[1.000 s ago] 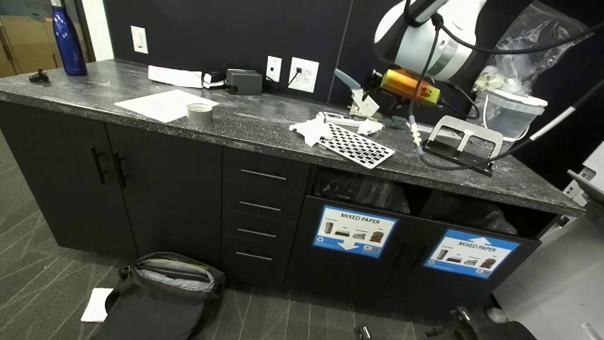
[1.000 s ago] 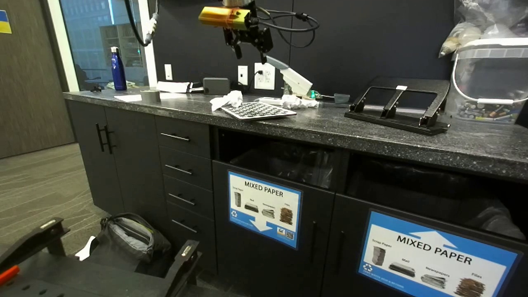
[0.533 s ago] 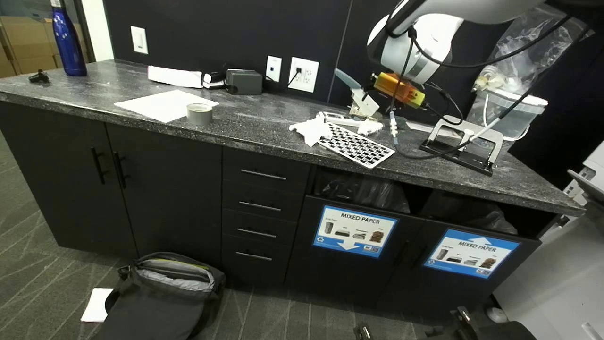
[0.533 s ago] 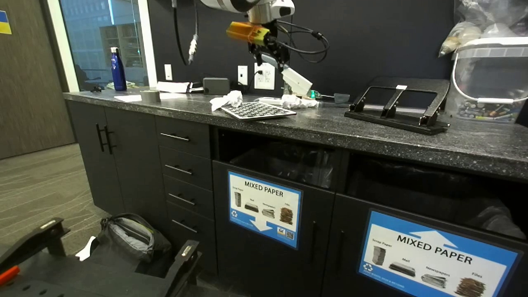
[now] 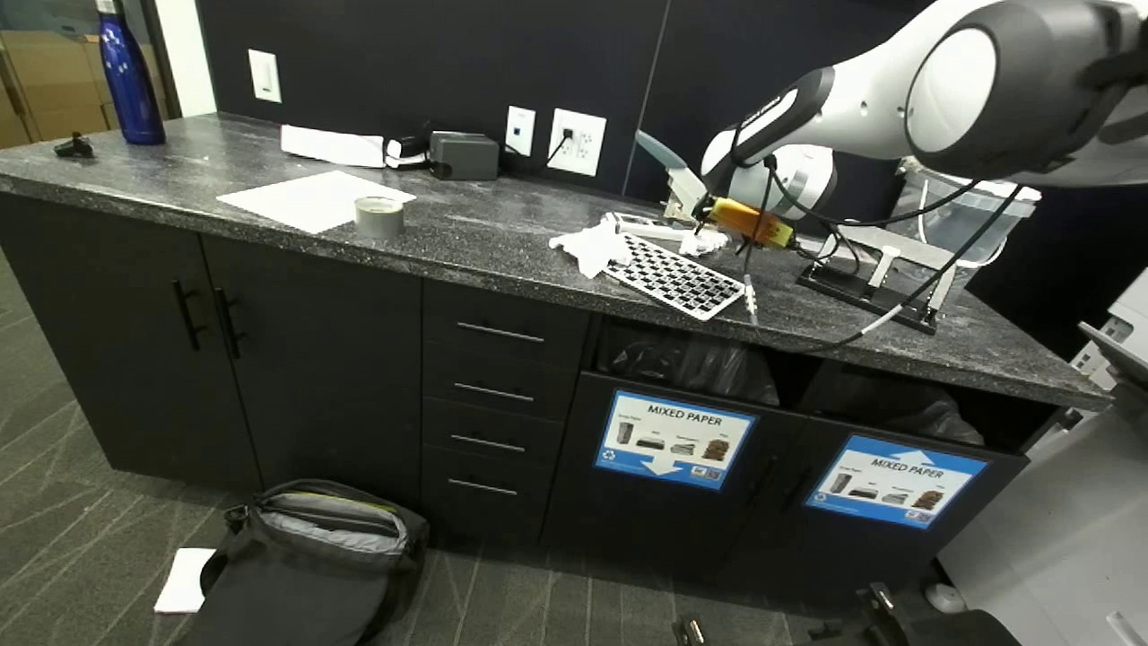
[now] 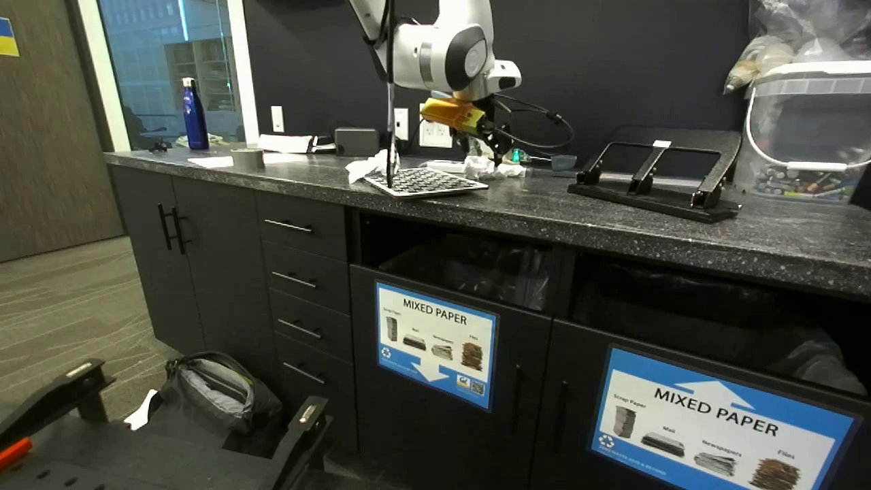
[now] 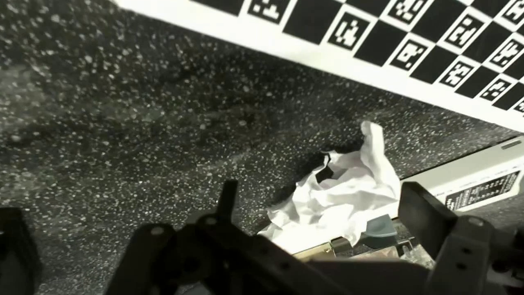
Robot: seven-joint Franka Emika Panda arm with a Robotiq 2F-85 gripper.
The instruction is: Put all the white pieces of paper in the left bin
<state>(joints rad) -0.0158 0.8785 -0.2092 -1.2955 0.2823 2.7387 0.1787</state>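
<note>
Wrist view: jaws of the gripper [image 7: 321,196] spread wide; back paper piece [image 7: 344,190] sits between the fingertips as seen there, not gripped; can't tell whether a finger touches it. Crumpled white paper: two clumps, can't tell if each is a single scrap. Back one is on the dark speckled counter [image 7: 143,123], apart from the checkered mat [image 7: 368,69], just beside a white device [image 7: 479,180], contact unclear. Front paper piece [image 5: 592,248] is at one end of the mat, overlapping it in both exterior views. Left bin [image 5: 664,504] under the counter, next to four drawers [image 5: 502,363]; right bin [image 5: 852,547] beside it. So two bins, one blue-and-white label [image 5: 677,440] on each. Also counted in exterior views: one tape roll [image 5: 379,218], one blue bottle [image 5: 130,76], one black stand [image 6: 653,204], one clear bucket [image 6: 806,116], one flat white sheet [image 5: 309,199] near the tape roll, one bag [image 5: 305,574] on the floor, one floor sheet [image 5: 184,579] by the bag.
</note>
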